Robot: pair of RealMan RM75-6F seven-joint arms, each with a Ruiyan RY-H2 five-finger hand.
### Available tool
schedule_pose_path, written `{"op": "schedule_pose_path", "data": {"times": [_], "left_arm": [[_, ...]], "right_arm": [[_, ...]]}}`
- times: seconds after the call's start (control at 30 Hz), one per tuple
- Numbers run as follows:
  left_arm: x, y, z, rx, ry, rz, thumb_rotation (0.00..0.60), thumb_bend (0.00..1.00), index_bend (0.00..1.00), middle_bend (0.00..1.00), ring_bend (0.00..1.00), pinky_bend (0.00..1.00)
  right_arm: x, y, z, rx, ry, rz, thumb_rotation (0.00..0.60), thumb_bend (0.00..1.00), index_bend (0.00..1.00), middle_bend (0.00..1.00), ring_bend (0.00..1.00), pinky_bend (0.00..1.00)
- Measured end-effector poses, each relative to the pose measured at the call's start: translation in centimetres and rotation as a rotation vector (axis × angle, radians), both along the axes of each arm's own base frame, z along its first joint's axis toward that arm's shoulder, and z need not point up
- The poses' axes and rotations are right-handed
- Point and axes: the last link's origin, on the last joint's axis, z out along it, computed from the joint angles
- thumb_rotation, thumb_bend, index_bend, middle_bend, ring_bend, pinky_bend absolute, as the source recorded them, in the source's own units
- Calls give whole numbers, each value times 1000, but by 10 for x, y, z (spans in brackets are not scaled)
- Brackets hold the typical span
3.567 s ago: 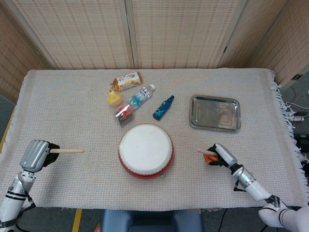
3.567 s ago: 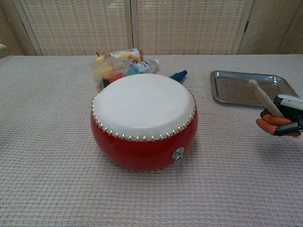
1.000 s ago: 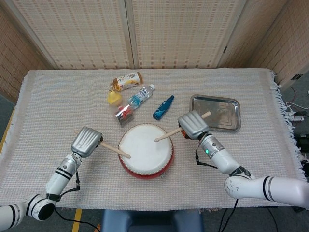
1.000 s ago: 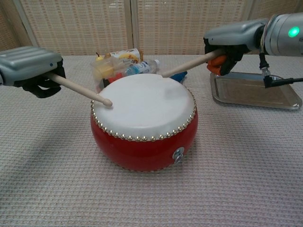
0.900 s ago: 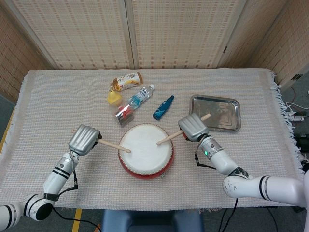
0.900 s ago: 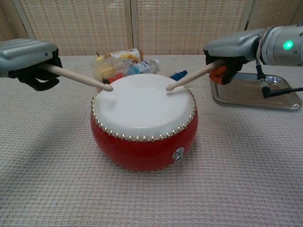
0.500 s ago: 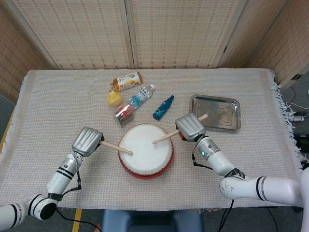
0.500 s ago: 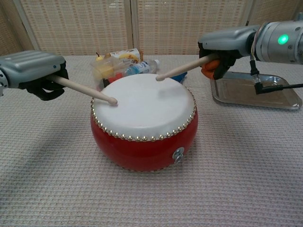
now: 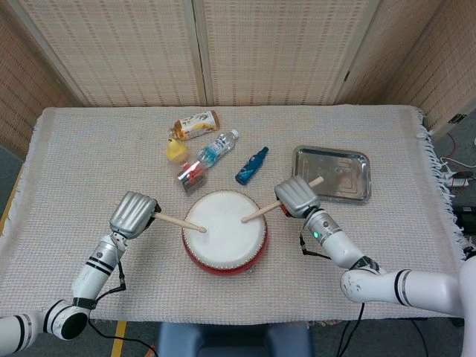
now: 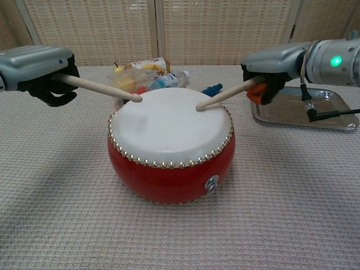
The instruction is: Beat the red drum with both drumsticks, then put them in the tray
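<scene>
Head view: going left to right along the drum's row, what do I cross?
Left hand → left drumstick → drum → right drumstick → right hand → tray

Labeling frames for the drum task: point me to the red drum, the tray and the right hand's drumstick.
red drum (image 10: 169, 174), chest view, on its red side wall.
tray (image 9: 302, 178), head view, on its bare left floor.
right hand's drumstick (image 10: 225, 94), chest view, mid-shaft between tip and right hand (image 10: 269, 63).

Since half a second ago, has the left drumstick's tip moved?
Yes. The left drumstick tip has lifted off the drum skin, back toward its far-left rim.
</scene>
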Motion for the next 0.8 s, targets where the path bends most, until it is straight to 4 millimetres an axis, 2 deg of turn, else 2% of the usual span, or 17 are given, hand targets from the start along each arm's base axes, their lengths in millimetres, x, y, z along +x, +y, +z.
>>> {"op": "schedule_pose_path", "data": {"times": [0.13,0.33,0.43,0.8], "left_arm": [[-1,1,-3,-17,-4,15,600,845,1000,1000,1000,1000],[-11,1,-26,-27,121,1,600,844,1000,1000,1000,1000],[-14,0,-36,-23,159,-6,600,844,1000,1000,1000,1000],[5,1,2,27,-15,-6,600,845,1000,1000,1000,1000]], "right_arm": [[6,1,1,-7,-29,-3,600,969,1000,1000,1000,1000],[30,4,21,-19,-176,21,600,969,1000,1000,1000,1000],[31,4,26,-25,-188,22,600,969,1000,1000,1000,1000],[2,4,-6,24,-2,-8,600,969,1000,1000,1000,1000]]}}
